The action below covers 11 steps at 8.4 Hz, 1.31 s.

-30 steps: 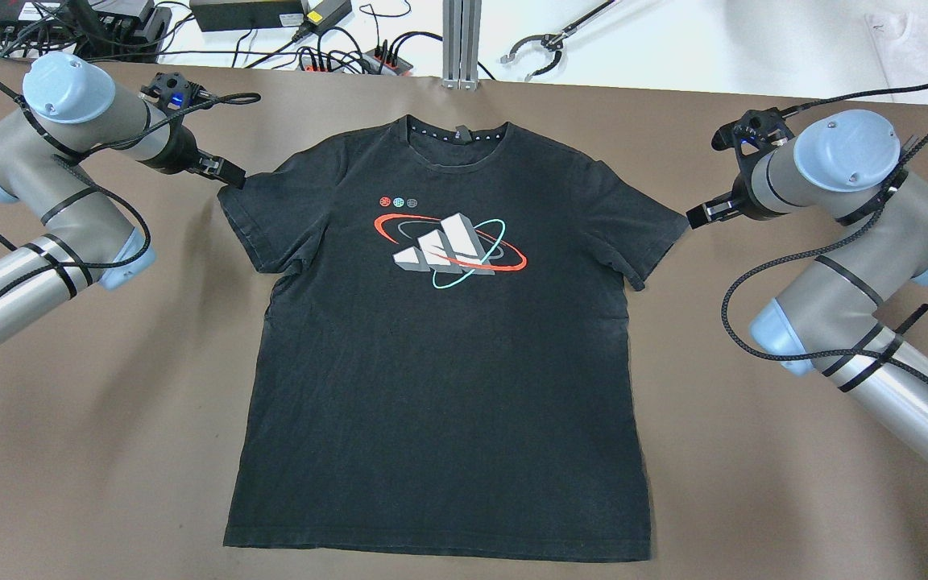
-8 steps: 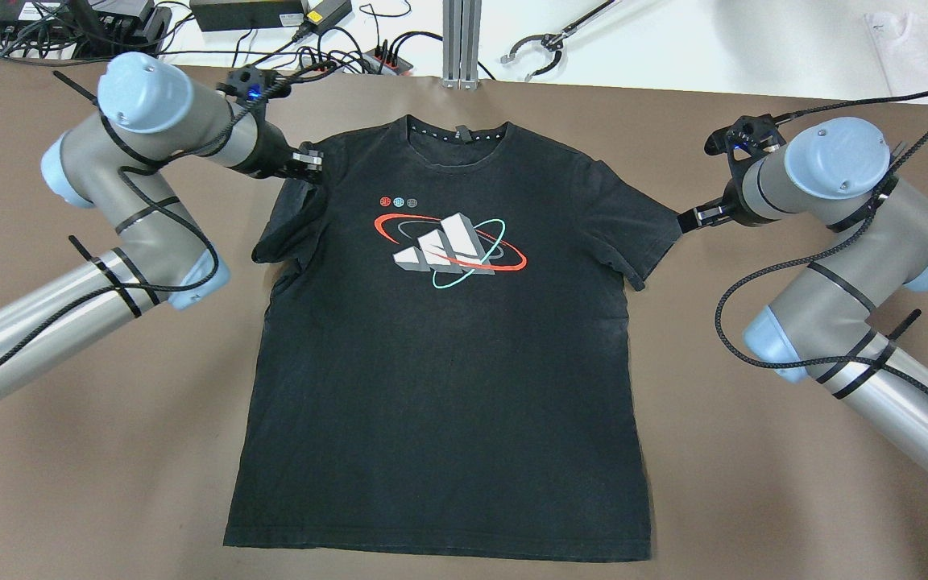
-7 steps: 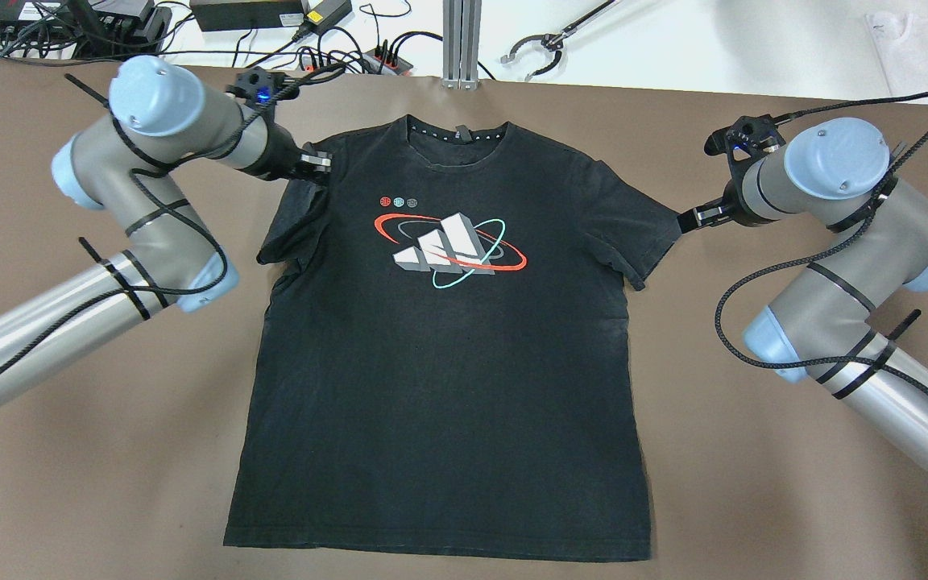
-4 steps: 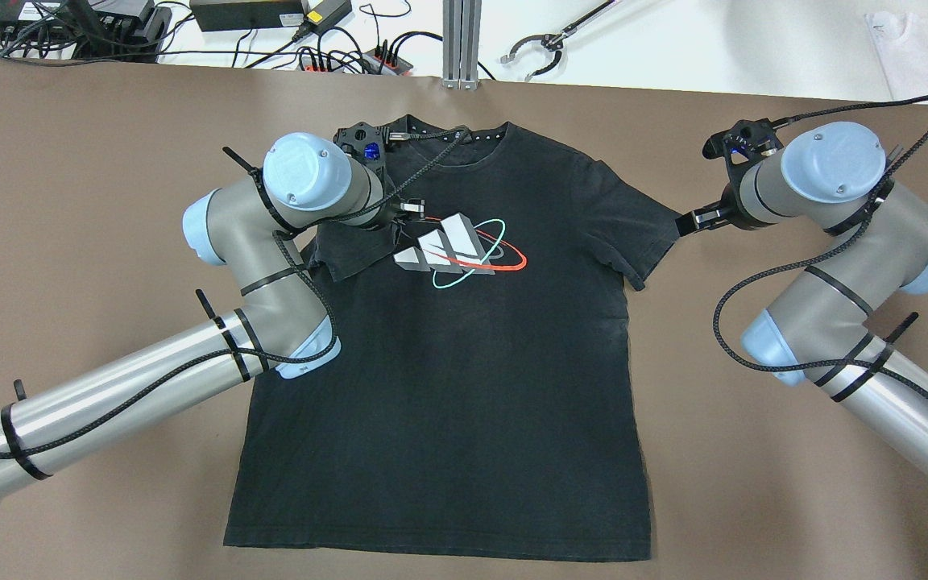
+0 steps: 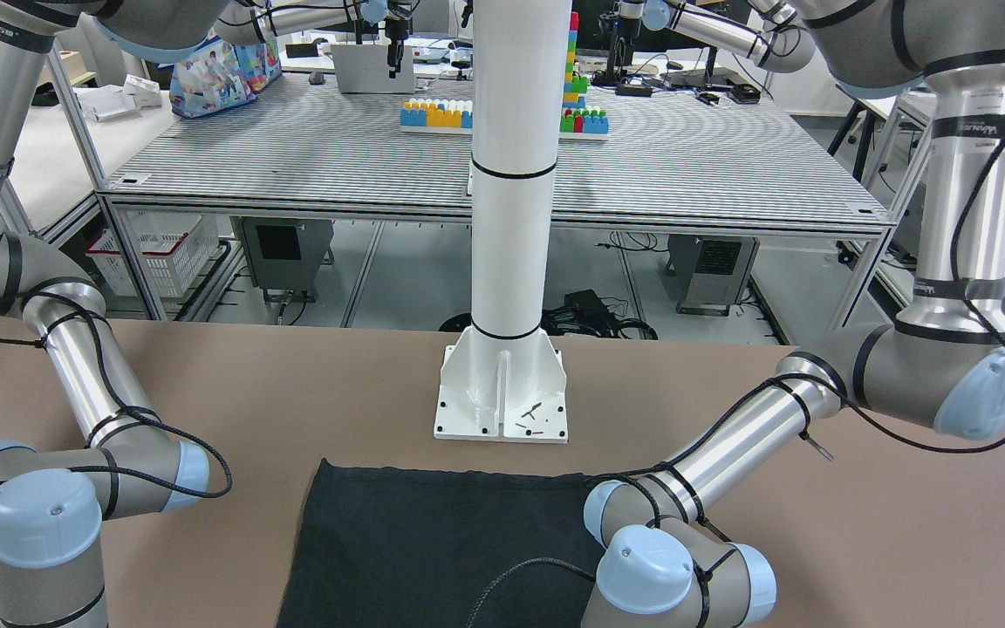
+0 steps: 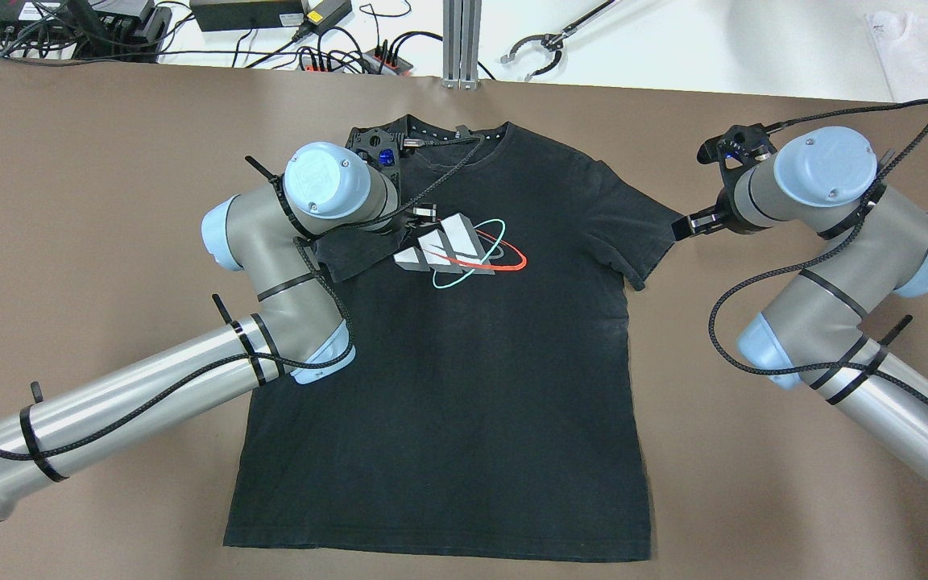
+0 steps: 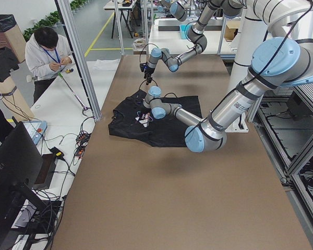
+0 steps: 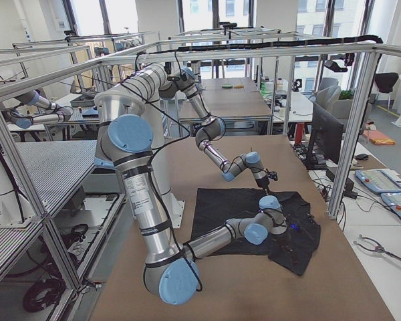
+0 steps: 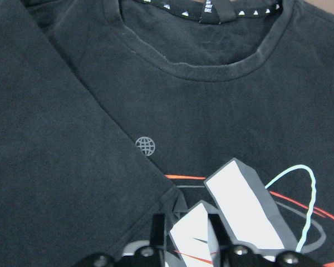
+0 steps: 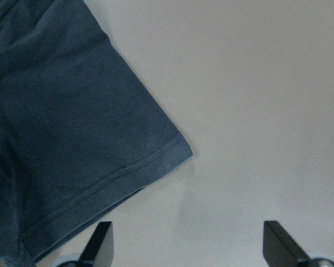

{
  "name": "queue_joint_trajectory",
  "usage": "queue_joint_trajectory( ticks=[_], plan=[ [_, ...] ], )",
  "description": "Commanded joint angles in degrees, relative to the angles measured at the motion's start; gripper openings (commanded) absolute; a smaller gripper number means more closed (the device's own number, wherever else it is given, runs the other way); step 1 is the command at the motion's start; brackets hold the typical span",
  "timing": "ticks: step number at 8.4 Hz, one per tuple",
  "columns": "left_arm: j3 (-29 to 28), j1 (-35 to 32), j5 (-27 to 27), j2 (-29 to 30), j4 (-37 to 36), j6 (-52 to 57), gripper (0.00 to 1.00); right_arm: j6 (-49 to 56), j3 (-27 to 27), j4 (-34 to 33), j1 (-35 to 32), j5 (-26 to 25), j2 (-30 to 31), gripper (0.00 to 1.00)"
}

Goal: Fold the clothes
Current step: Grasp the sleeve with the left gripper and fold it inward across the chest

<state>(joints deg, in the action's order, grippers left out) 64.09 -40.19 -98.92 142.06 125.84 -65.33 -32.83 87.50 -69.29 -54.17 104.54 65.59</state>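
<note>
The left gripper (image 6: 425, 214) is opening to let go of the hem of a sleeve (image 6: 351, 256) of the black T-shirt (image 6: 448, 403). It sits at the edge of the chest print (image 6: 457, 251), so the sleeve lies doubled over the shirt's front beside that print. Its wrist view shows what the arm hides from overhead: the jaws stand narrow at the print's white blocks, with the collar (image 9: 211, 64) beyond.

The right gripper (image 6: 680, 227) is released, well away on the print's other side. Its wrist view shows the fingers (image 10: 102, 240) spread wide over bare table (image 10: 256, 111), just beside the hem corner of the other sleeve (image 10: 72, 122) and apart from it.

The shirt lies flat, print up. The front-facing view shows neither gripper, only the shirt's plain bottom end near the white pillar's base plate (image 5: 502, 392).
</note>
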Motion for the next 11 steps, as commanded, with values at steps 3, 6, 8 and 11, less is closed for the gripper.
queue_joint_trajectory(
  ticks=[3,6,8,11],
  plan=[
    [0.3,-0.1,0.1,0.3,0.6,0.6,1.0,-10.4,-13.9,17.7,-0.5,1.1,-3.0,0.94],
    [0.2,0.0,0.1,0.2,0.6,0.7,1.0,-24.5,-20.6,28.8,-0.4,2.4,-4.2,0.93],
    [0.2,0.1,0.1,0.1,0.6,0.6,1.0,-24.6,-20.8,28.8,-0.4,2.2,-4.3,0.94],
    [0.2,0.1,0.1,-0.1,0.6,0.7,1.0,-26.1,-20.9,28.8,-0.4,2.2,-4.5,0.9]
  ],
)
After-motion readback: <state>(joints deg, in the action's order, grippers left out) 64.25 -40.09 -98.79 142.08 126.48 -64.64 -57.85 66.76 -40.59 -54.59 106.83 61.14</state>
